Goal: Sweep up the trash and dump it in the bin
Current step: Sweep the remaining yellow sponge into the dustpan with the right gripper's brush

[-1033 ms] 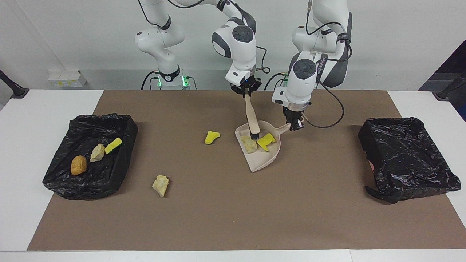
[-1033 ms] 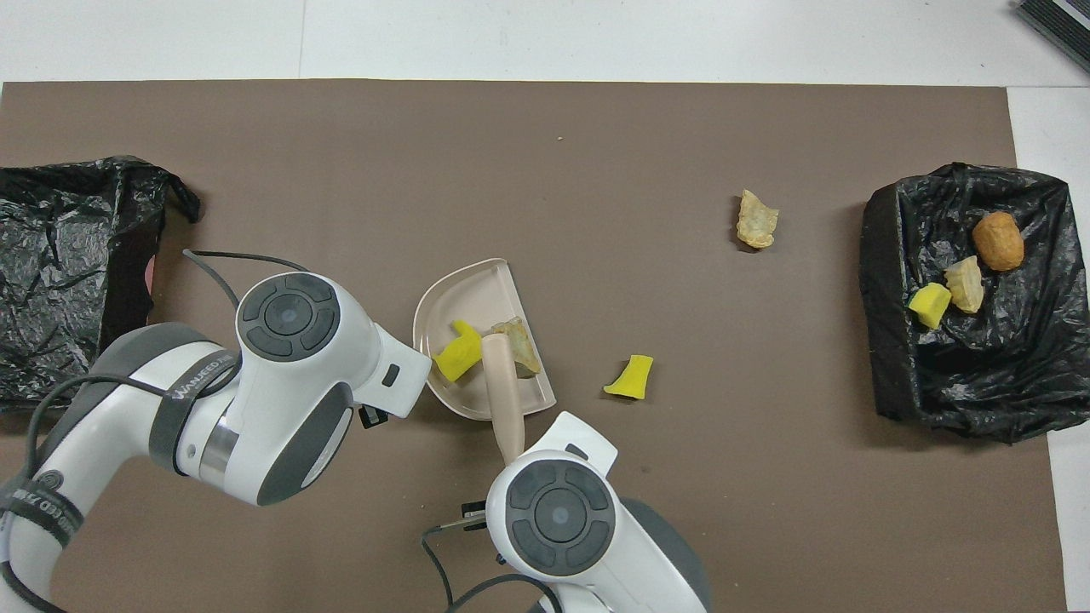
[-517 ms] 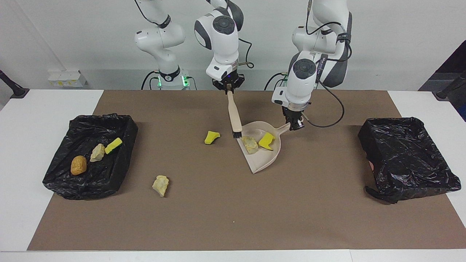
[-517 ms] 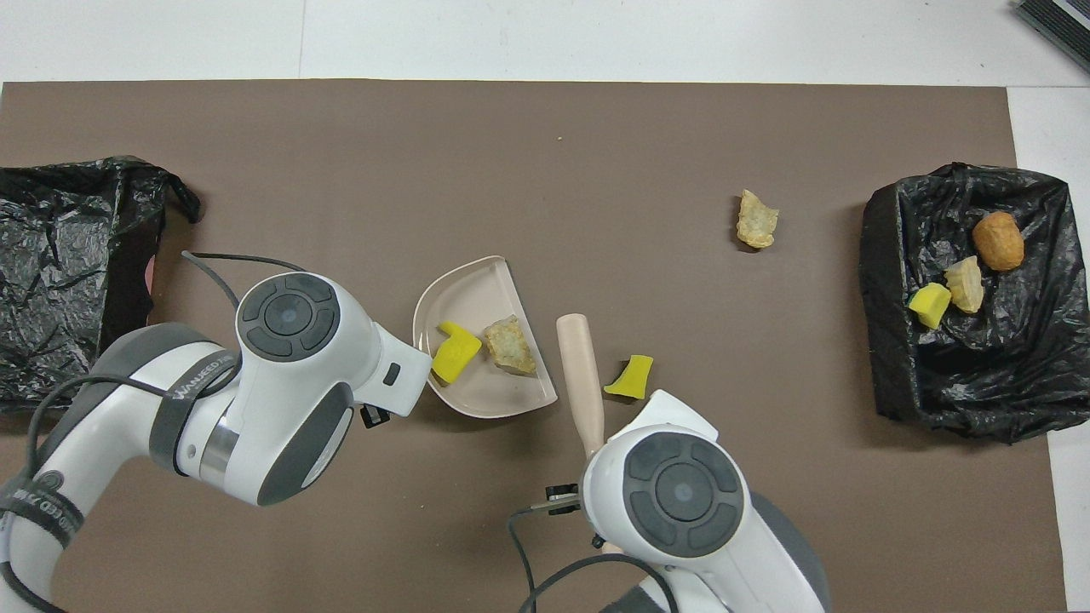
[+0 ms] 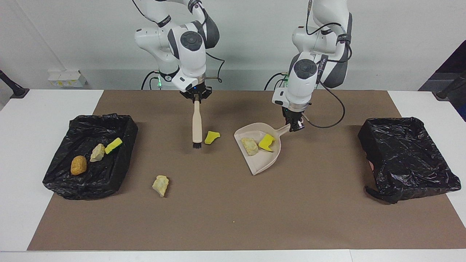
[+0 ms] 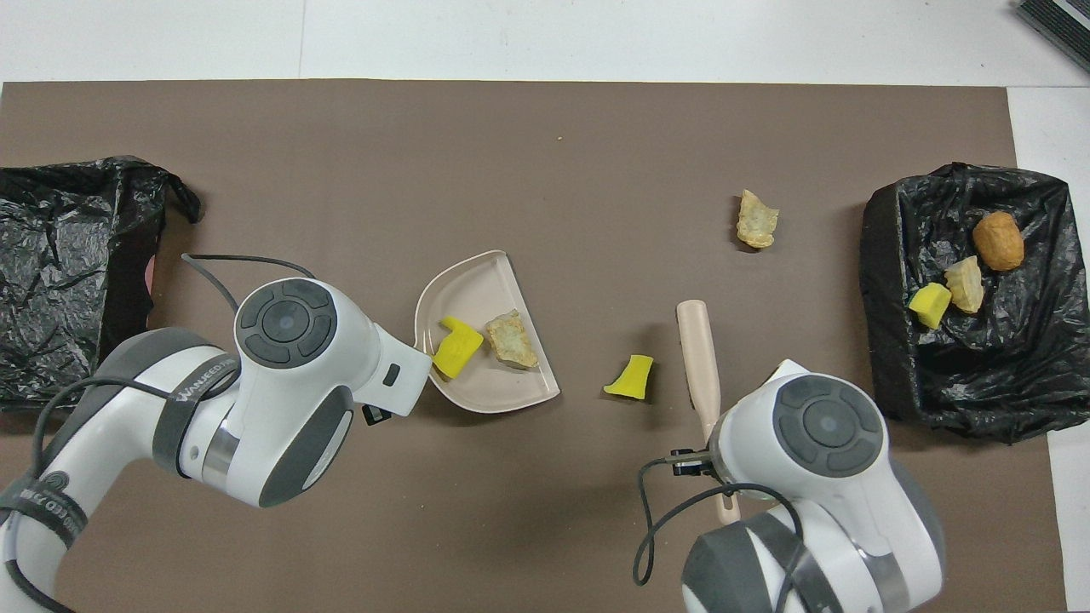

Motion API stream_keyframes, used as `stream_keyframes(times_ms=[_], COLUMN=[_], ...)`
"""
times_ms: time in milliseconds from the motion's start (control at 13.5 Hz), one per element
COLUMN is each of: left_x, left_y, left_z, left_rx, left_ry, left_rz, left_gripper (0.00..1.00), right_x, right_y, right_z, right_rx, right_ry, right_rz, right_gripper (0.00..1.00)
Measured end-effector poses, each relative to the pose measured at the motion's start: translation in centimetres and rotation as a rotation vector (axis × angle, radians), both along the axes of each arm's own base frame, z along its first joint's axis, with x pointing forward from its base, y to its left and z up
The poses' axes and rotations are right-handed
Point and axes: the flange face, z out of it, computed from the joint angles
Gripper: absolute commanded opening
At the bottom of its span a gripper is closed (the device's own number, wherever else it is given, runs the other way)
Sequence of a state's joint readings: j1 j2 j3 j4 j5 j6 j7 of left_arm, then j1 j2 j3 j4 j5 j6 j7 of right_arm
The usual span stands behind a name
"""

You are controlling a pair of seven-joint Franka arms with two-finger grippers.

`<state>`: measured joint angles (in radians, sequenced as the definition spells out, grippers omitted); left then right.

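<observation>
My left gripper [image 5: 295, 123] is shut on the handle of the beige dustpan [image 5: 271, 157]. The pan holds a pale beige lump [image 5: 250, 145] and a yellow sponge piece [image 5: 267, 142]; both also show in the overhead view, the lump [image 6: 511, 339] and the piece [image 6: 457, 347]. My right gripper [image 5: 196, 96] is shut on the beige brush [image 5: 197, 122], which hangs bristles down. Another yellow piece [image 5: 211, 137] lies on the mat between the brush and the pan. A beige lump [image 5: 160, 185] lies on the mat farther from the robots, toward the right arm's end.
A black-lined bin [image 5: 120, 125] at the right arm's end holds an orange-brown lump [image 5: 78, 165], a beige lump [image 5: 97, 152] and a yellow sponge [image 5: 113, 145]. A second black-lined bin [image 5: 407, 156] stands at the left arm's end. A brown mat [image 5: 233, 211] covers the table.
My right gripper has moved the brush level from over the dustpan toward the right arm's end, past the loose yellow piece. The dustpan has barely moved.
</observation>
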<state>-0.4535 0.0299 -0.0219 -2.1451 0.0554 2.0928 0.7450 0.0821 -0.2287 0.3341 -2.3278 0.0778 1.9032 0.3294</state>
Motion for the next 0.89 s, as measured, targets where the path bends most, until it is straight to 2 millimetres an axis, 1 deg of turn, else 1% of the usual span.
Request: stream_keyframes(times_ms=[74,148,369,517,664,812,886], left_x=[-0.1,-0.2,-0.5,-0.5,-0.5,-0.5,-0.5], left_y=[0.0,-0.1,-0.8,-0.8,-0.8,-0.8,-0.8], left_z=[-0.3,-0.4,-0.5,-0.5,-0.6,-0.6,-0.6], left_rx=[-0.003,-0.006,-0.012,-0.013,-0.014,-0.015,-0.015], left_ry=[-0.004,-0.009,-0.019,-0.022,-0.023,-0.025,-0.025], left_rz=[-0.002,-0.006,-0.02,-0.021,-0.021,-0.021,-0.021], left_gripper=[0.0,0.0,0.0,0.0,0.0,0.0,0.0], right_x=[-0.1,-0.6,-2.4,-3.3,-3.5,-3.2,-2.5], right_y=[-0.7,-1.0,0.2,1.8,4.1,6.8,8.1], right_z=[-0.7,-1.6,-3.8,-4.7,-5.8,-6.8,-7.1], right_rx=[-0.005,-0.012,-0.031,-0.006,0.057,0.104,0.11], right_ry=[0.016,0.033,0.055,0.069,0.059,0.065,0.074], right_rz=[-0.006,-0.008,-0.049,-0.073,-0.111,-0.185,-0.227], right_gripper=[0.0,0.0,0.0,0.0,0.0,0.0,0.0])
